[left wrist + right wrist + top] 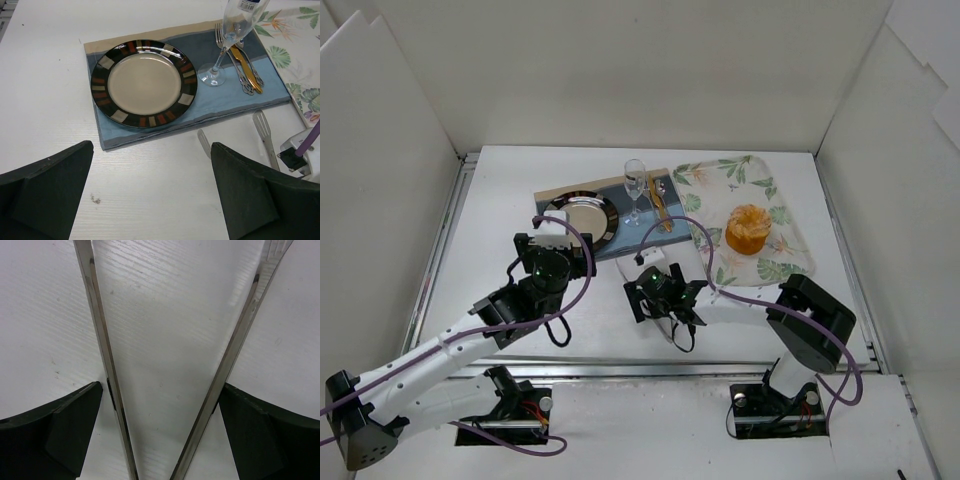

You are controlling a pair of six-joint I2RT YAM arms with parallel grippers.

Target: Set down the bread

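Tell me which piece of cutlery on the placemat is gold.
The gold piece lying just right of the wine glass foot; the fork and other pieces beside it are plain silver.

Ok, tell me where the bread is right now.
In the top view the bread sits on the leaf-print tray at the table's far right, just right of the placemat, beyond the right gripper and its tongs.
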